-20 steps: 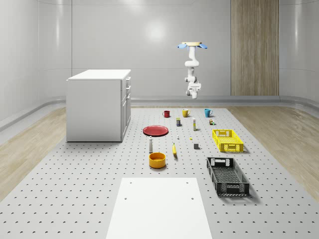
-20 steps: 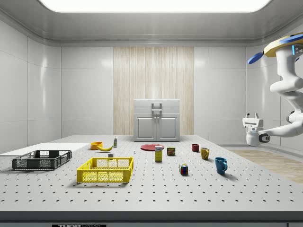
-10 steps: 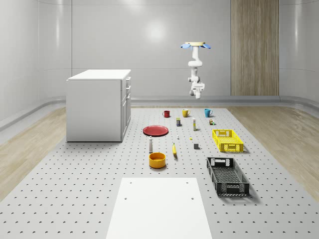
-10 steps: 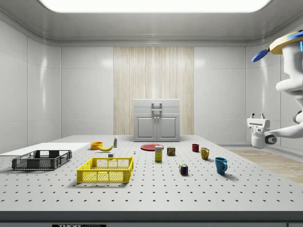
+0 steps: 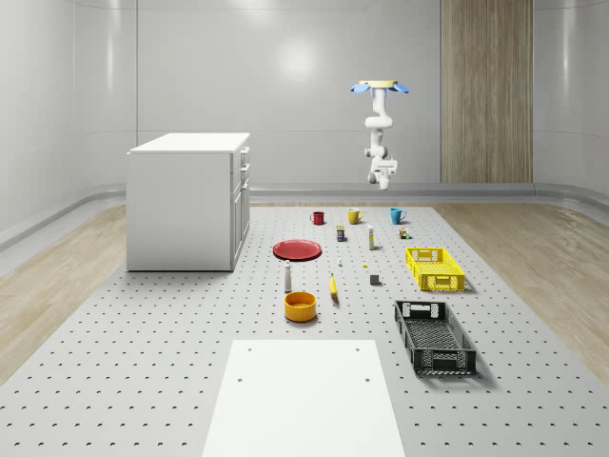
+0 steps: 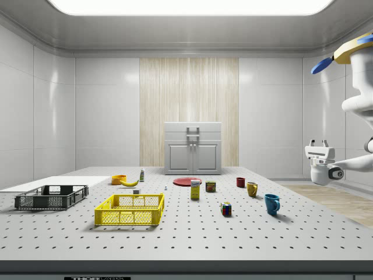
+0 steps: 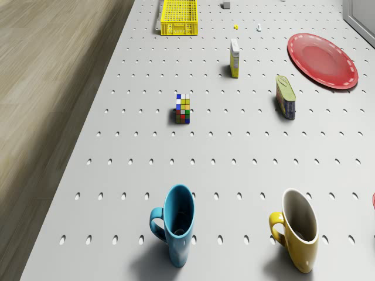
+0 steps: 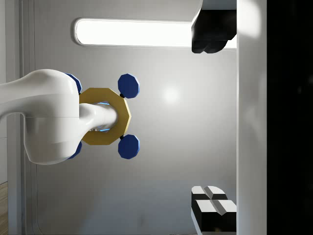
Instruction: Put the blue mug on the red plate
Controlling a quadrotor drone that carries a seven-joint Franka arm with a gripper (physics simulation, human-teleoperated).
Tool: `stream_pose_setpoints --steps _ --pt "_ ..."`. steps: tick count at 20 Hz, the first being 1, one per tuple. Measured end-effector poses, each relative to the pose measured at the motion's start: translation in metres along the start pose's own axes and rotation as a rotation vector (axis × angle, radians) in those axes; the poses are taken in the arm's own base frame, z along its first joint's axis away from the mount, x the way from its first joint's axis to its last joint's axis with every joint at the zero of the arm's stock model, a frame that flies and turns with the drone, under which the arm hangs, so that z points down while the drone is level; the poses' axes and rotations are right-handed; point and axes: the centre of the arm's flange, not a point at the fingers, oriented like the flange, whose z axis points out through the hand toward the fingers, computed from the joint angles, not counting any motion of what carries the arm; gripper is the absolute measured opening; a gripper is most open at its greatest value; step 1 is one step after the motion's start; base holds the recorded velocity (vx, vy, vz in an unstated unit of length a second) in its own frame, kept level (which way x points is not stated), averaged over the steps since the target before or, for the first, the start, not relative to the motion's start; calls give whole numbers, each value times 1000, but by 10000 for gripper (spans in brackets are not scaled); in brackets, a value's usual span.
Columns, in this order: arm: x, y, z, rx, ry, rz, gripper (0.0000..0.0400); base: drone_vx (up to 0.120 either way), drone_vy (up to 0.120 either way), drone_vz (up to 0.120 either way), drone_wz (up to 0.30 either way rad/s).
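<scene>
The blue mug [image 5: 397,216] [image 6: 271,203] [image 7: 176,225] stands upright near the table's far edge. The red plate [image 5: 298,249] [image 6: 187,182] [image 7: 321,60] lies flat closer to the cabinet, with nothing on it. The drone [image 5: 381,88] [image 6: 355,49] hovers high beyond the row of mugs, just to the whole-scene view's left of the blue mug. My gripper [image 5: 383,175] [image 6: 320,143] [image 8: 215,122] hangs well above the table, turned upward toward the drone's hub [image 8: 102,116]. It is open and holds nothing.
A yellow mug [image 5: 354,216] [image 7: 299,230] and a red mug [image 5: 318,218] stand beside the blue one. A puzzle cube [image 7: 183,109], a can [image 7: 285,96] and a small box [image 7: 234,57] lie between mugs and plate. The yellow crate [image 5: 435,268], black crate [image 5: 434,336] and white cabinet [image 5: 188,198] stand further off.
Drone and arm have drifted to the whole-scene view's right, nearer the blue mug's side. The gripper stays open and turned upward. Nothing on the table has moved.
</scene>
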Motion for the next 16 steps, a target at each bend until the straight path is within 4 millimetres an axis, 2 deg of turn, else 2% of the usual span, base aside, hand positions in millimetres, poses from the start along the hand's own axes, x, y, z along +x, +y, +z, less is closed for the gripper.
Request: stream_pose_setpoints --steps 12,16 --pt "-6 -5 0 -51 63 -1 400 120 0 0 0" --pt "-13 -11 1 -112 129 -2 400 120 0 -120 0"
